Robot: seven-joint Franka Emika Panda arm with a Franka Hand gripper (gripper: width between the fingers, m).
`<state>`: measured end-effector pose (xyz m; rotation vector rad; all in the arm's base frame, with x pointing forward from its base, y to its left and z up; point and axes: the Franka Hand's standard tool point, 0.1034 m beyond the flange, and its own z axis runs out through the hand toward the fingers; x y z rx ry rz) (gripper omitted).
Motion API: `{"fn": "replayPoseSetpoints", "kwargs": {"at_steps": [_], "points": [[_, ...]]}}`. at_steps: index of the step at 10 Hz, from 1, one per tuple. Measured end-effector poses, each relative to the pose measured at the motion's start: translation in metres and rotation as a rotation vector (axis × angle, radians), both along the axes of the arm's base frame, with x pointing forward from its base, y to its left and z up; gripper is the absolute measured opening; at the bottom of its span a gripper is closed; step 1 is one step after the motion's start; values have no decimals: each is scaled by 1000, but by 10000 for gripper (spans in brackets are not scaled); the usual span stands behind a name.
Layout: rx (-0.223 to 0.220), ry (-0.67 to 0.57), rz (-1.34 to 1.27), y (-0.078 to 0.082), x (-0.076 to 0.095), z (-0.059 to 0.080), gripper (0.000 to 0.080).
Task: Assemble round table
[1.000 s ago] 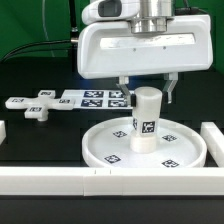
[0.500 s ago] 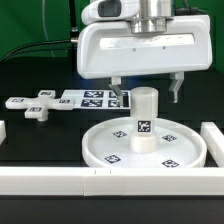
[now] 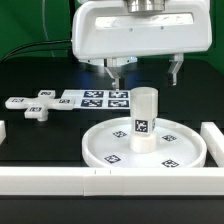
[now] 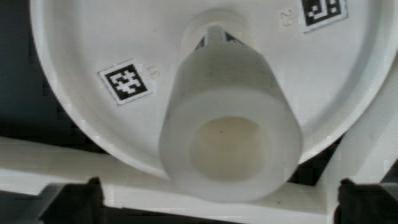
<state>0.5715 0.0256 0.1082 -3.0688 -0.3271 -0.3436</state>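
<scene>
The large white round disc (image 3: 142,148) lies on the black table with the short cylindrical leg (image 3: 145,118) standing upright on its central hub. My gripper (image 3: 143,75) hangs open and empty above the leg, its fingers (image 3: 113,70) wide apart and clear of the leg's top. The cross-shaped foot (image 3: 37,105) lies on the table at the exterior view's left. In the wrist view the leg (image 4: 226,115) shows end-on over the disc (image 4: 107,40), between the dark fingertips (image 4: 68,200).
The marker board (image 3: 98,98) lies behind the disc. White rectangular border blocks run along the front (image 3: 100,180), at the exterior view's right (image 3: 214,140) and at its left edge (image 3: 4,131).
My gripper has let go of the leg, opened and risen straight up. The leg stays standing on the disc's hub.
</scene>
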Motion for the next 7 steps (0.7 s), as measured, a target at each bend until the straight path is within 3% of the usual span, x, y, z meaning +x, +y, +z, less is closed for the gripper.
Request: {"fn": "replayPoseSetpoints", "kwargs": {"at_steps": [5, 7], "points": [[-10, 17, 19, -8, -3, -7, 649], [5, 153, 35, 0, -10, -8, 649]]}}
